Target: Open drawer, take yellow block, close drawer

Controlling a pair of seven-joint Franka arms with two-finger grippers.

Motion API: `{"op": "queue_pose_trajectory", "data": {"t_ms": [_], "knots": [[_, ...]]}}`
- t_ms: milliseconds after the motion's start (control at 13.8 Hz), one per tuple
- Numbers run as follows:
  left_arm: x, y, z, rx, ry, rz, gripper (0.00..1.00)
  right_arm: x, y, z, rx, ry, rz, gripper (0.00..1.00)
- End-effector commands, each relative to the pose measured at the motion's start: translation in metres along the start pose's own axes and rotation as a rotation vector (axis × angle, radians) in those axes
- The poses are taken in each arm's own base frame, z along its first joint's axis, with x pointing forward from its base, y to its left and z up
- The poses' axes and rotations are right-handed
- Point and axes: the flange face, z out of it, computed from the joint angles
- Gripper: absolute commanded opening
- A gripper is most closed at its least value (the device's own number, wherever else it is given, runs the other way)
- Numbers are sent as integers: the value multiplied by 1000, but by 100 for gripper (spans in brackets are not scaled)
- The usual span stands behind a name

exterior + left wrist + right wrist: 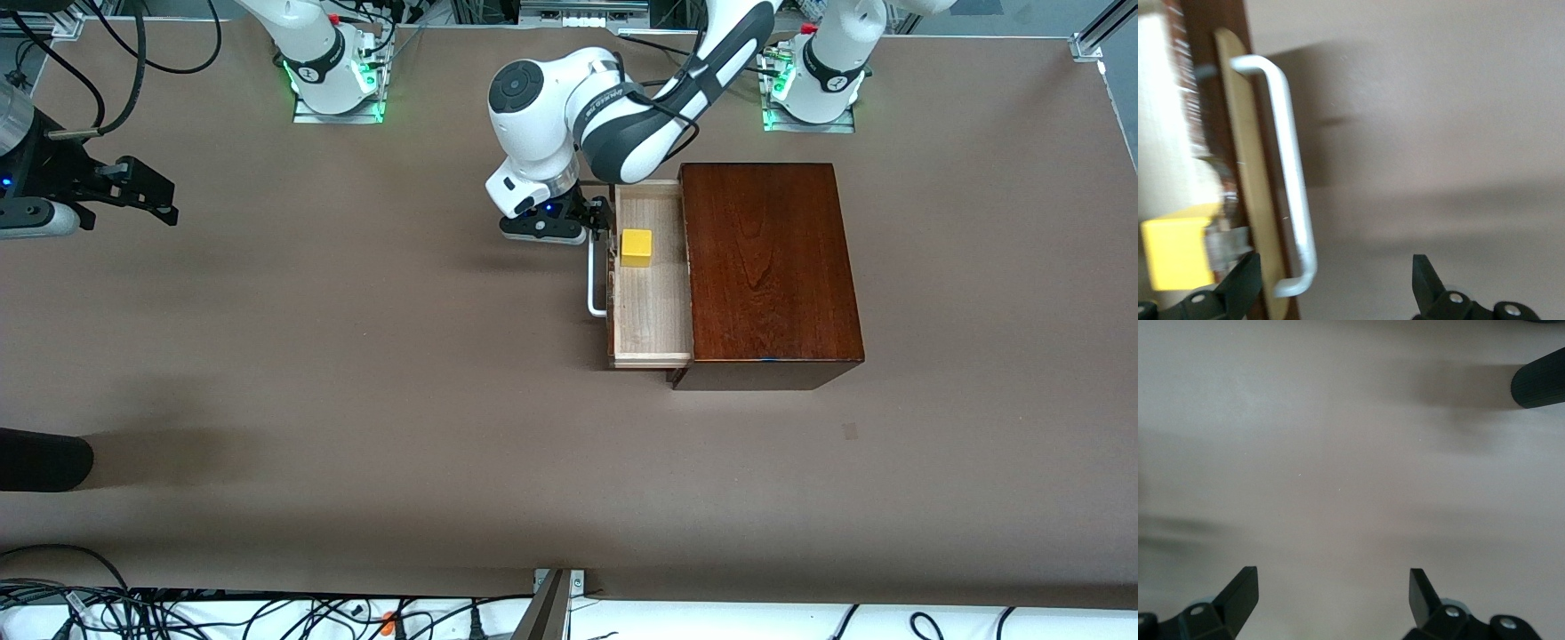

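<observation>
The drawer (653,311) of the dark wooden box (772,267) stands pulled out toward the right arm's end of the table, its pale inside showing. The yellow block (636,247) lies in it, in the part farther from the front camera. My left gripper (597,220) is open at the drawer front, astride the end of the white handle (596,286) without gripping it. In the left wrist view the handle (1290,167), the drawer front (1251,173) and the block (1175,250) show, and the left gripper (1335,280) is empty. My right gripper (133,191) (1331,587) waits open over bare table.
A black rounded object (40,460) (1538,385) juts in at the right arm's end of the table. Cables (178,609) run along the table's edge nearest the front camera. Brown tabletop (373,356) spreads between the box and the right gripper.
</observation>
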Motion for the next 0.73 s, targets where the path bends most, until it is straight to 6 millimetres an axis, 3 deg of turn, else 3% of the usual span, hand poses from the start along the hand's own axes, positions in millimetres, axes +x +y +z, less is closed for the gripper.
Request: {"op": "queue_pose_trajectory", "data": {"t_ms": [0, 218, 436, 653], "knots": [[17, -44, -75, 35, 19, 43, 100, 3, 2, -4, 11, 22, 5, 100], [43, -114, -121, 1, -2, 15, 100, 10, -2, 2, 51, 32, -5, 100], [76, -221, -153, -93, -51, -27, 100, 15, -9, 10, 66, 22, -15, 100], [94, -326, -171, -168, -80, -15, 100, 15, -36, 15, 65, 0, -60, 100]]}}
